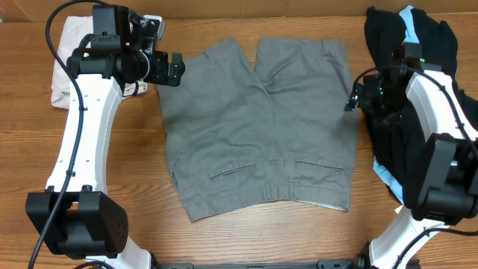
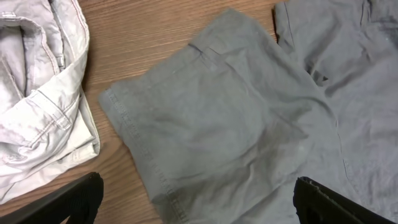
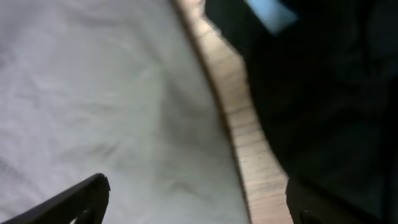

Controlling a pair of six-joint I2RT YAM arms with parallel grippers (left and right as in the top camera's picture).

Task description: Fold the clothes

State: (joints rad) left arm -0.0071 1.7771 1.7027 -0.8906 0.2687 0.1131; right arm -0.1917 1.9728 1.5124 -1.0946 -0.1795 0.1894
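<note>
Grey shorts point(image 1: 258, 127) lie spread flat mid-table, pockets and waistband toward the front edge, legs pointing away. My left gripper point(image 1: 178, 69) hovers open over the far left leg's hem; in the left wrist view its gripper point(image 2: 199, 202) straddles the hem corner of the shorts point(image 2: 236, 124), nothing between the fingers point(image 2: 78, 199). My right gripper point(image 1: 351, 101) is open at the shorts' right edge. In the right wrist view that gripper point(image 3: 196, 205) spans the grey cloth point(image 3: 93, 93), a strip of table and the black garment point(image 3: 329, 93).
A cream garment point(image 1: 63, 60) lies crumpled at the far left, close behind the left arm, and shows in the left wrist view point(image 2: 37, 93). A pile of black clothes point(image 1: 418, 45) with light-blue cloth point(image 1: 409, 22) sits along the right side under the right arm.
</note>
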